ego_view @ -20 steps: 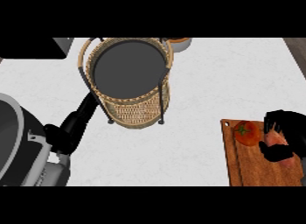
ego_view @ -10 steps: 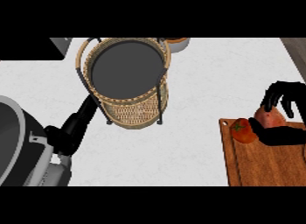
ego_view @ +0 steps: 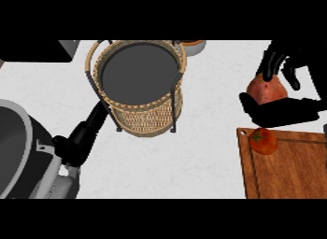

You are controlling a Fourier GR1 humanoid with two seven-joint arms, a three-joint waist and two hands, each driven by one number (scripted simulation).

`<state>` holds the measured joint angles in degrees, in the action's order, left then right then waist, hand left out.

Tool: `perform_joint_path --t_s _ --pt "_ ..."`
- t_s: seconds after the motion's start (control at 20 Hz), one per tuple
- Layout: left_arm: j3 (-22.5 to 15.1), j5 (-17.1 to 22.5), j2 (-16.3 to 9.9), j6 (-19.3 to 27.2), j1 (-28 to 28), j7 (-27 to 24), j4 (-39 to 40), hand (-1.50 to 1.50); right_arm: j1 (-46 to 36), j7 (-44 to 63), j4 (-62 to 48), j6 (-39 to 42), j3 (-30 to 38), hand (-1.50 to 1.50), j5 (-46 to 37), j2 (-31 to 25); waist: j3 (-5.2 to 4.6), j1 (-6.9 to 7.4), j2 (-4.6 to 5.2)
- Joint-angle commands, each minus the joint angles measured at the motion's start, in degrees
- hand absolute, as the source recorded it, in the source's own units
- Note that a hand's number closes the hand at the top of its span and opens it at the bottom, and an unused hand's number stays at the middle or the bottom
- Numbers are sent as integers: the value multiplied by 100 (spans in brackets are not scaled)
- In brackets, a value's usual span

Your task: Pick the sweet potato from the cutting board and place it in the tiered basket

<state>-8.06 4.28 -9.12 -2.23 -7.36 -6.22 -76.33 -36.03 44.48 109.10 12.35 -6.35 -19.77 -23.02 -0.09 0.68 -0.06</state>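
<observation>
The right hand (ego_view: 285, 93) is at the right side of the view, above the white counter (ego_view: 194, 154) and just beyond the far edge of the cutting board (ego_view: 290, 172). Its fingers and thumb curl round the sweet potato (ego_view: 266, 91), which shows as a reddish-orange lump between the dark fingers above and the thumb below, clear of the board. A tomato (ego_view: 263, 141) lies on the board near its far left corner, just below the hand. The tiered basket (ego_view: 142, 79) stands well to the left of the hand, near the middle top of the view: a wicker frame with a dark round tray on the upper level and a woven lower level showing beneath it. At the lower left a dark arm runs up toward the foot of the basket; whether the left hand is open or closed cannot be told. A large grey pot (ego_view: 11, 149) sits at the left edge.
</observation>
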Motion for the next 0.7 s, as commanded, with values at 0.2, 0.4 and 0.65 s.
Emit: perform_joint_path --t_s 0.2,0.4,0.65 --pt "-263 -209 234 63 240 36 -173 0 -2325 1128 -1773 -61 -288 150 -311 997 1 102 9" --pt "46 -47 44 -125 -117 158 -12 0 -2892 602 -2949 -470 -313 150 -604 1530 2 65 29" --pt "131 -4 -71 -255 -67 165 -119 0 -3211 -166 -4368 -739 -328 150 -815 1899 4 110 47"
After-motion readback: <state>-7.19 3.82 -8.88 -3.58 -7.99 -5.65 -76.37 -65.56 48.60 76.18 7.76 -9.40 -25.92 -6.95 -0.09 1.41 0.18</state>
